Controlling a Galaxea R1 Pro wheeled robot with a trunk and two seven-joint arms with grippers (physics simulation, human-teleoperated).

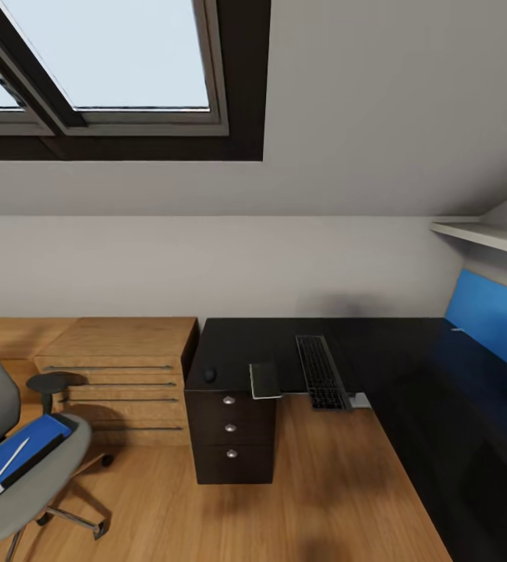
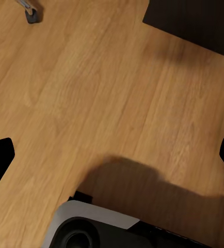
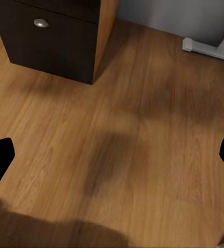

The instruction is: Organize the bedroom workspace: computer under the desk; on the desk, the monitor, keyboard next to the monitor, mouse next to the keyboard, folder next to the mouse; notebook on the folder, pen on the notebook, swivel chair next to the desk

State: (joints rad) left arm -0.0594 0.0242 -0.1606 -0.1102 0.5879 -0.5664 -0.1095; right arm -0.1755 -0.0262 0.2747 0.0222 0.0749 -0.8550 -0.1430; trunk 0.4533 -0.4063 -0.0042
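Observation:
The glossy black desk [image 1: 394,343] fills the middle and right. On it lie the keyboard [image 1: 321,371], its near end over the desk edge, the grey notebook [image 1: 265,380] to its left, and the small dark mouse [image 1: 210,375] further left. The grey swivel chair [image 1: 19,476] stands at the lower left, apart from the desk. The blue folder [image 1: 27,451] rests on its seat with the pen [image 1: 10,462] on top. My left gripper [image 2: 112,160] and right gripper [image 3: 112,160] hang open over bare floor. The monitor and computer are out of view.
A black drawer unit [image 1: 230,437] [image 3: 50,36] stands under the desk's left end, beside low oak drawers [image 1: 121,375]. A blue panel [image 1: 491,316] and a white shelf [image 1: 483,232] line the right wall. A chair castor [image 2: 32,15] and my base [image 2: 91,227] show over wood floor.

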